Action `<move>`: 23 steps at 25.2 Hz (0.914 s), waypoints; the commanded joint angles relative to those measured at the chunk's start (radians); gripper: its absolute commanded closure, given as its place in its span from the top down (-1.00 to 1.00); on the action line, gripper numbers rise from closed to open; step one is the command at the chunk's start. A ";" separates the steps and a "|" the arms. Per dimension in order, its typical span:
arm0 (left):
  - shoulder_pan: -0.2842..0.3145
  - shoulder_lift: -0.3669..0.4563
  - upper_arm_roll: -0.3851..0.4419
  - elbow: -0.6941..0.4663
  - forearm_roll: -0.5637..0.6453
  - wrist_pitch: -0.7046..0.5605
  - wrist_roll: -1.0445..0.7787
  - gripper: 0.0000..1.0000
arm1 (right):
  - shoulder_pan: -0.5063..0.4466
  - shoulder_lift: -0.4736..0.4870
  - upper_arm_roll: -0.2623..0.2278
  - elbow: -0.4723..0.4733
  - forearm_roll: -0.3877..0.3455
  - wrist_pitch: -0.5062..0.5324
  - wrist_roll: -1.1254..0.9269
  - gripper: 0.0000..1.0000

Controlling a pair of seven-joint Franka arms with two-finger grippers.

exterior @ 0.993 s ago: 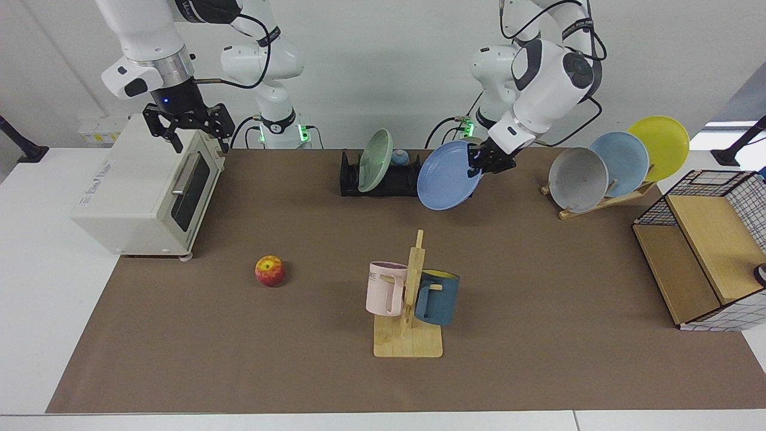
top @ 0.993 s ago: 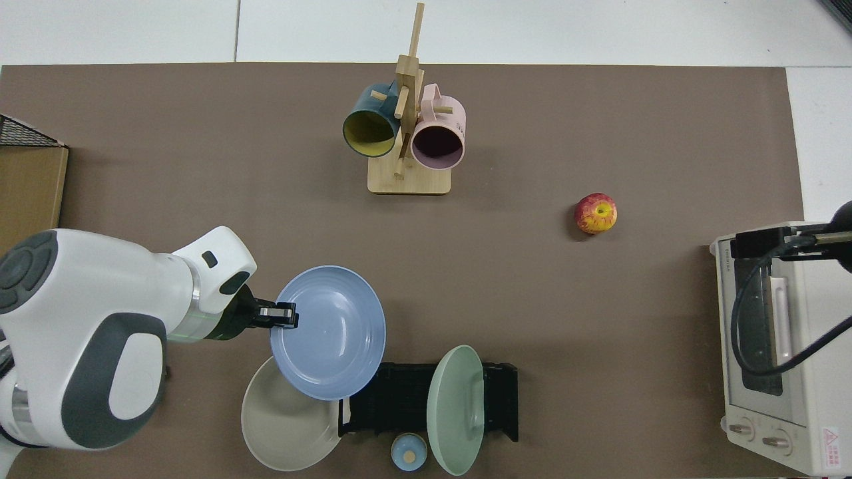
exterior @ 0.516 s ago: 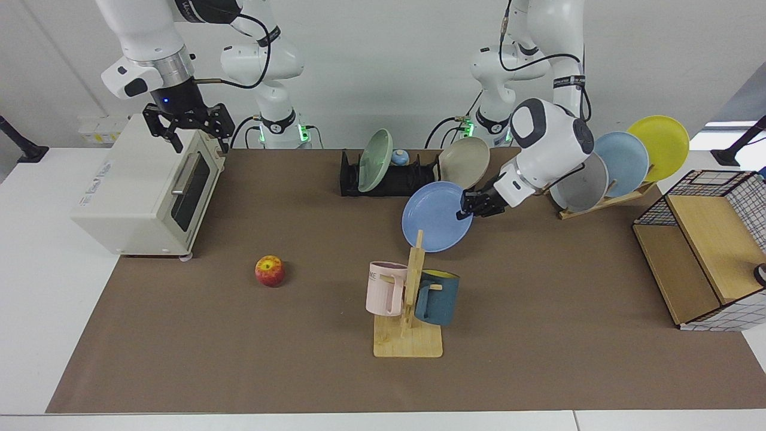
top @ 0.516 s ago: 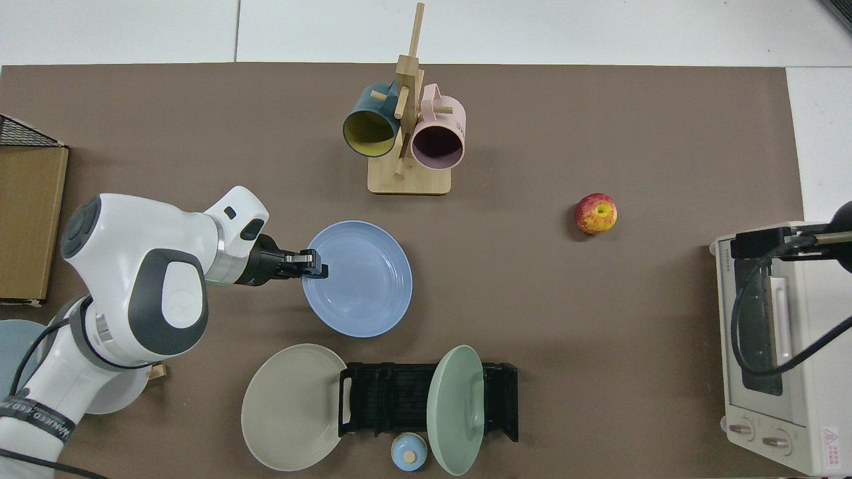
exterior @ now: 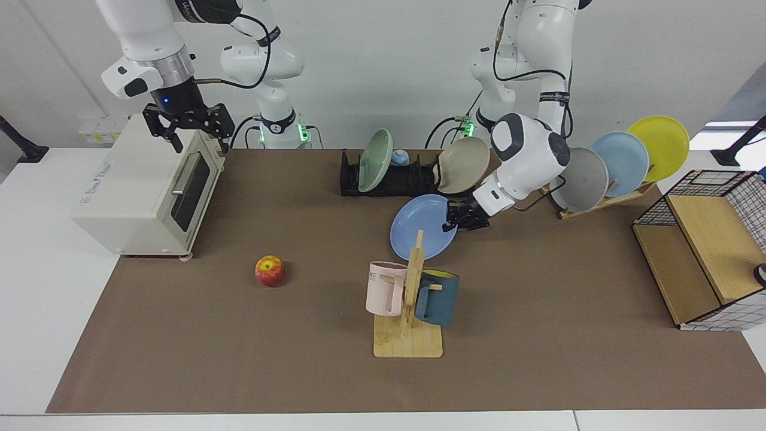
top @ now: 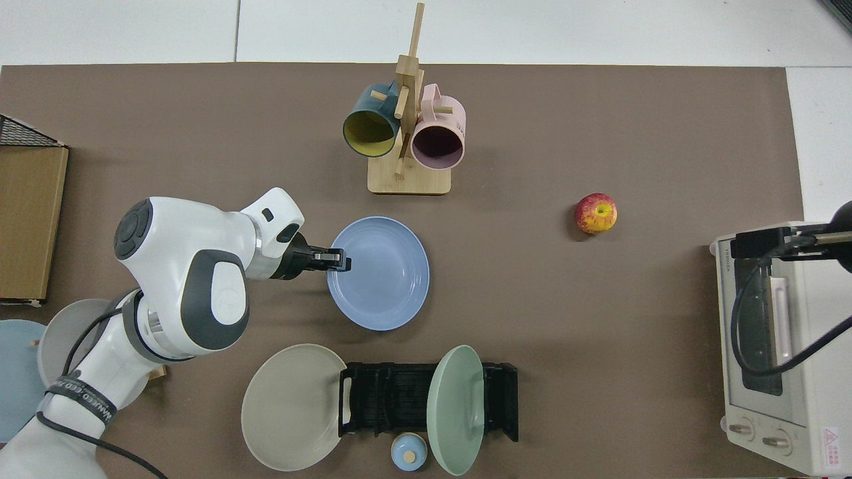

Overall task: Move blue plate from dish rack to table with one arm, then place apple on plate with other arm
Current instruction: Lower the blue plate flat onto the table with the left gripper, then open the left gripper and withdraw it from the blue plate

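Two arms are on our list. Our left gripper is clamped on the rim of the blue plate, which we hold low over the brown mat of the table, clear of the dish rack; whether the plate touches the mat we cannot tell. From above, the plate sits between the rack and the mug stand (pink mug and dark blue mug hanging on it). Our right gripper waits above the toaster oven, fingers spread, holding nothing. The apple lies on the mat, well apart from the plate, between the stand and the oven. In the rack: one green plate on edge; a beige plate leans at the rack's end. On the wooden rack: grey plate, pale blue plate, yellow plate.
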 commanded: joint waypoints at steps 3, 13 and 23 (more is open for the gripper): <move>-0.018 0.001 -0.002 -0.010 -0.023 0.049 0.007 -0.90 | -0.013 -0.011 0.003 -0.005 0.017 0.011 -0.033 1.00; -0.016 -0.008 -0.027 -0.042 -0.023 0.108 0.000 -0.63 | -0.013 -0.009 0.003 -0.005 0.017 0.011 -0.033 1.00; -0.019 -0.003 -0.033 -0.045 -0.023 0.126 0.000 -0.38 | -0.013 -0.011 0.003 -0.005 0.017 0.011 -0.033 1.00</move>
